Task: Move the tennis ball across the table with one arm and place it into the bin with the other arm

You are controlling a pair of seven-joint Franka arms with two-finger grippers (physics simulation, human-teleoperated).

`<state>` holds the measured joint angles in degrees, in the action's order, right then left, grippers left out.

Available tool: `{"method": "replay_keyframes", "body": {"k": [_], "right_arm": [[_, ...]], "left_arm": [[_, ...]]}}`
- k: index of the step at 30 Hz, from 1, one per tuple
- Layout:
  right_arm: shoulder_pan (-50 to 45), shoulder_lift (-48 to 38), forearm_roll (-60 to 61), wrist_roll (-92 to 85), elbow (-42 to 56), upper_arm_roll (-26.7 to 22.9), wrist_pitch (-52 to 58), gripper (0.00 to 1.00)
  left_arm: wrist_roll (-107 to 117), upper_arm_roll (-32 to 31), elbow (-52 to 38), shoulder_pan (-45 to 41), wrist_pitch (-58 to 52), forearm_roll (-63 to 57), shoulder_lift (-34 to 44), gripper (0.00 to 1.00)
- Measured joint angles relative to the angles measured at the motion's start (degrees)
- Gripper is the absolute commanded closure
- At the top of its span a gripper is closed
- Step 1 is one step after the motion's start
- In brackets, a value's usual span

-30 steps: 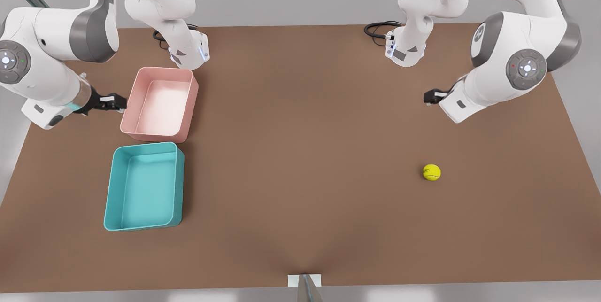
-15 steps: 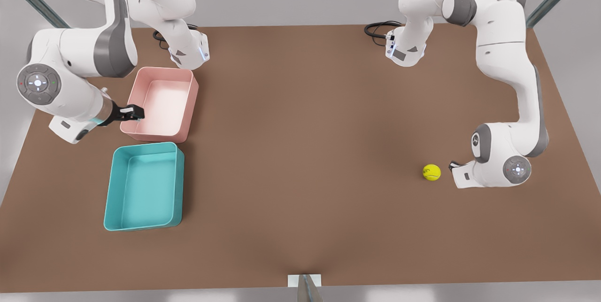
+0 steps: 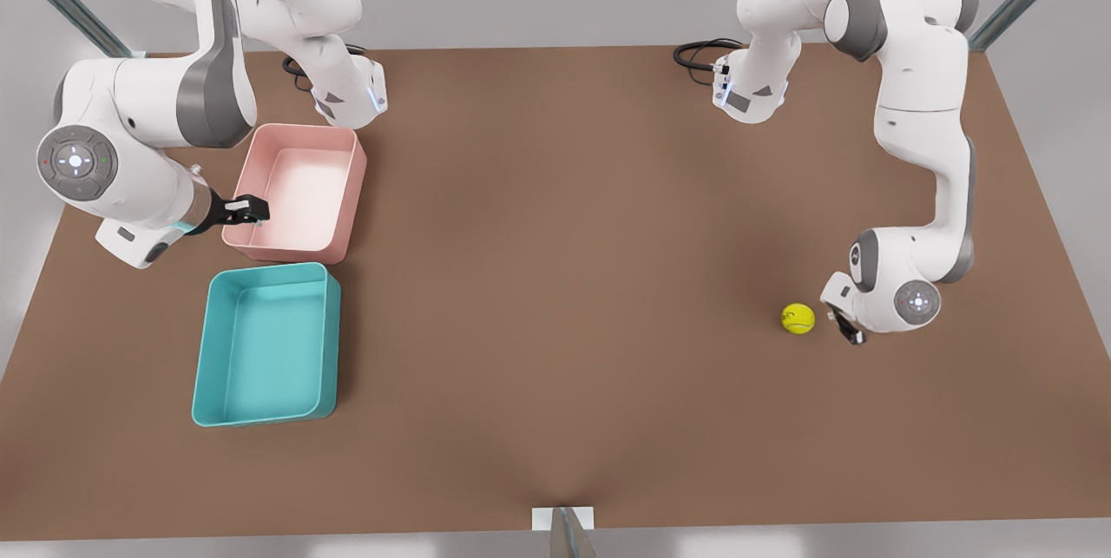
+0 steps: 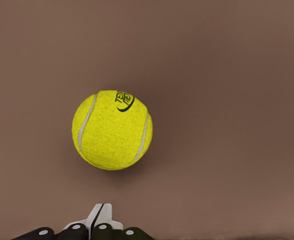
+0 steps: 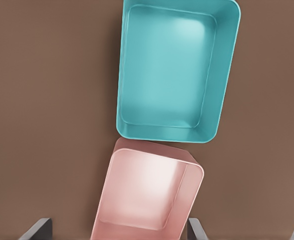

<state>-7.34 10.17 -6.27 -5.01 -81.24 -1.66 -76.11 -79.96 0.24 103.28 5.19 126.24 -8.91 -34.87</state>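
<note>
The tennis ball [image 3: 798, 318] lies on the brown table [image 3: 564, 280] toward the front view's right; the left wrist view shows the ball [image 4: 112, 130] close up with its white seam. My left gripper [image 3: 840, 322] sits low, just beside the ball on the side toward the front view's right, apart from it, fingers [image 4: 101, 216] shut together. The teal bin [image 3: 265, 345] stands empty at the front view's left. My right gripper [image 3: 253, 211] hovers open over the near-left edge of the pink tray [image 3: 295, 192], looking down on the bin [image 5: 174, 75].
The pink tray [image 5: 147, 195] stands directly behind the teal bin, nearly touching it. Both arm bases and a black cable [image 3: 699, 53] sit along the far table edge. Bare tabletop stretches between the ball and the bins.
The left arm swung down from the far side to table level beside the ball. The right gripper shifted over the pink tray's edge, then held. The ball has not moved.
</note>
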Motion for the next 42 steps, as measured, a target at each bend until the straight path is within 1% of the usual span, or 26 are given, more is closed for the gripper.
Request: {"method": "replay_keyframes", "body": {"k": [6, 13, 15, 17, 19, 21, 24, 25, 26, 27, 28, 29, 30, 31, 33, 34, 37, 40, 42], "right_arm": [[0.0, 0.4, 0.0, -0.1, 0.1, 0.0, 0.1, 0.0], [0.0, 0.5, 0.0, -0.1, 0.1, 0.0, 0.1, 0.0], [0.0, 0.5, 0.0, -0.1, 0.1, 0.0, 0.1, 0.0], [-0.1, 0.6, 0.0, -0.2, 0.1, 0.0, 0.1, 0.0], [-0.2, 0.6, 0.0, -0.2, 0.1, 0.0, 0.1, 0.0], [-0.2, 0.7, 0.0, -0.2, 0.1, 0.0, 0.1, 0.0], [-0.2, 0.8, 0.0, -0.2, 0.1, 0.0, 0.2, 0.0], [-0.2, 0.8, 0.0, -0.2, 0.2, 0.0, 0.3, 0.0], [-0.2, 0.9, 0.0, -0.2, 0.2, 0.0, 0.3, 0.0], [-0.3, 1.2, 0.1, -0.2, 0.4, 0.0, 0.3, 0.0], [-0.8, 2.2, 0.2, -0.2, 1.3, 0.0, 0.4, 0.0], [-2.3, 3.4, 0.3, -0.1, 2.0, 0.0, 0.4, 0.0], [-4.4, 5.0, 0.5, -0.1, 3.0, 0.0, 0.2, 0.0], [-6.5, 8.2, 1.1, 0.0, 5.8, 0.0, 0.0, 0.0], [-11.2, 13.9, 2.2, 1.1, 9.8, 0.0, -1.5, 0.0], [-13.3, 16.2, 3.1, 2.1, 10.6, 0.0, -2.8, 0.0], [-17.9, 21.6, 5.2, 6.3, 11.1, 0.1, -8.0, 0.0], [-18.7, 25.1, 6.4, 10.3, 9.8, 0.0, -14.4, 0.0], [-18.5, 25.5, 6.8, 12.6, 7.3, -0.3, -19.1, 0.0]], "left_arm": [[-5.6, 0.2, 0.9, -1.0, -0.1, -0.3, -0.3, 0.79], [-9.3, 0.2, 0.8, -2.0, 2.5, -0.3, -1.1, 0.79], [-9.2, 0.2, 0.8, -5.2, 3.0, -0.3, -1.1, 0.79], [-7.8, 0.1, 0.7, -10.7, 3.3, 0.0, -1.1, 0.79], [-3.9, -4.0, 0.5, -15.2, 3.5, 1.1, -0.6, 0.79], [1.5, -7.4, 0.1, -16.8, 3.7, 3.1, -0.5, 0.79], [8.9, -8.3, -1.2, -16.5, 3.8, 8.5, -0.5, 0.79], [11.6, -7.2, -2.7, -16.4, 2.9, 9.6, 0.4, 0.79], [14.5, -5.3, -6.2, -16.4, 0.4, 10.2, 2.4, 0.79], [17.8, -3.9, -11.7, -16.4, -3.8, 9.7, 4.3, 0.79], [21.4, -3.8, -21.3, -16.5, -10.2, 8.2, 5.3, 0.79], [25.0, -4.1, -29.9, -16.9, -17.1, 7.1, 6.0, 0.1], [28.3, -4.3, -35.0, -17.7, -24.0, 6.5, 7.8, 0.0], [31.6, -4.2, -37.1, -18.1, -30.2, 6.0, 10.5, 0.0], [39.2, -4.1, -34.0, -17.5, -38.0, 7.4, 17.1, 0.0], [42.8, -4.1, -33.4, -17.3, -41.1, 8.1, 18.1, 0.0], [52.5, -4.0, -32.9, -16.1, -47.4, 9.0, 18.7, 0.0], [60.8, -4.2, -32.8, -14.6, -51.1, 10.8, 18.5, 0.0], [65.6, -4.5, -32.8, -14.6, -52.2, 11.3, 18.7, 0.0]]}}
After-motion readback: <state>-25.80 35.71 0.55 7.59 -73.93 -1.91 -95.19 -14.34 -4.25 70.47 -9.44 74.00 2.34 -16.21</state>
